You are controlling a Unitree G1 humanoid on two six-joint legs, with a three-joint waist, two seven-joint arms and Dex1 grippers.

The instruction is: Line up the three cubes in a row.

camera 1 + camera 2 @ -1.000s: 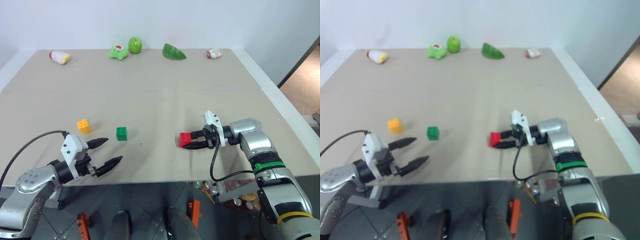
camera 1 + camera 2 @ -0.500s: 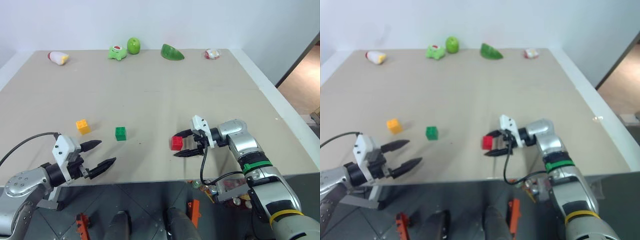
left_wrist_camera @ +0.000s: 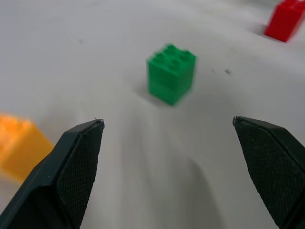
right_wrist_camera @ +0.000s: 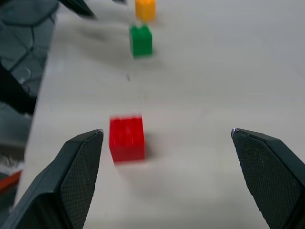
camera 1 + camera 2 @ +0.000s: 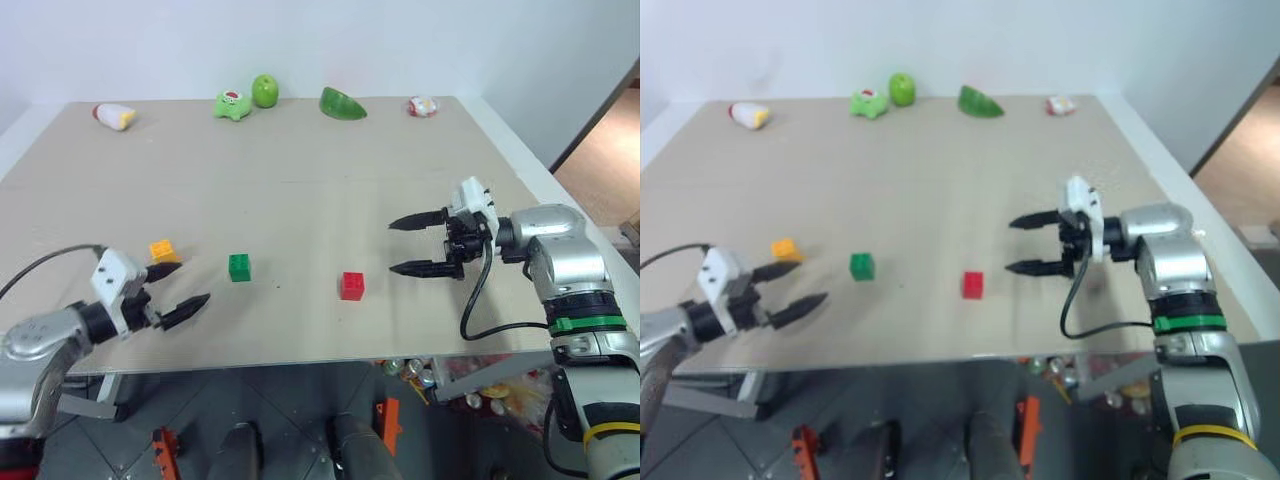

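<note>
Left eye view: three small studded cubes sit near the front edge of the tan surface (image 5: 300,170); yellow cube (image 5: 163,250) toward the left edge, green cube (image 5: 240,267) beside it, red cube (image 5: 352,286) near the middle; left fingers (image 5: 168,290) spread, empty; right fingers (image 5: 418,245) released, clear of the red cube.

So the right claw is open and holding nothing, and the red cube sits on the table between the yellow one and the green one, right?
Not quite. The green cube is the middle one, with the yellow cube on one side and the red cube on the other, as the left eye view shows. The rest is right: the right gripper is open and empty, and the red cube rests on the table.
</note>
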